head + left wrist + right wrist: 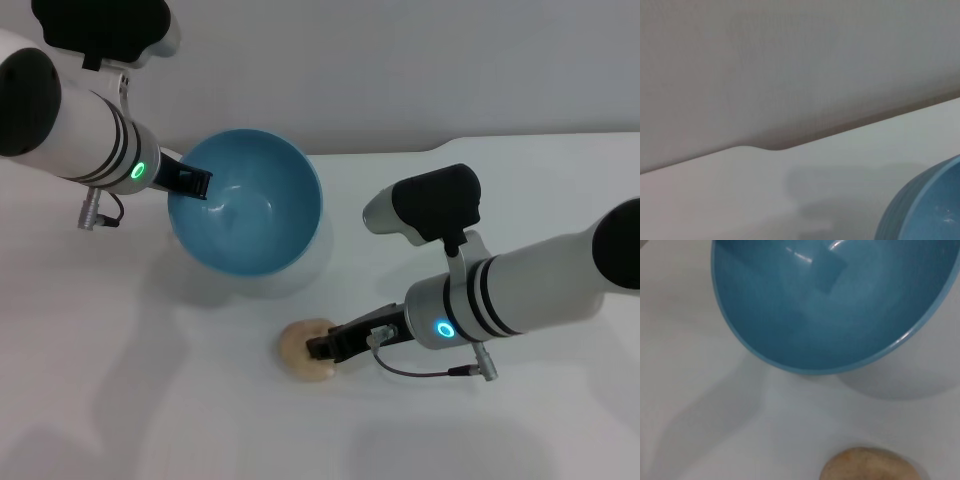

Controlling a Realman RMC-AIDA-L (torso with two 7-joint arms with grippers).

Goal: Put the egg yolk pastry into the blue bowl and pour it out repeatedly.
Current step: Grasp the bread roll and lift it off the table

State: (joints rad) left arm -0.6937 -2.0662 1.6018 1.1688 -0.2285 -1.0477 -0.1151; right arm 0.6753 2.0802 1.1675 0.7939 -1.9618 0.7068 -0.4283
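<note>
Left tool [197,182] tips blue bowl [250,205] toward egg yolk pastry [300,345].

apparently tilted blue bowl [830,305] above pastry [867,465]

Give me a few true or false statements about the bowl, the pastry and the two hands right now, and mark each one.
1. The egg yolk pastry lies inside the blue bowl. False: it sits on the table, outside the bowl.
2. The left hand is at the bowl's rim. True.
3. The bowl stands flat and upright. False: it is tilted, its opening facing the pastry.
4. The right hand is at the pastry. True.
5. The bowl holds several pastries. False: it is empty.
</note>
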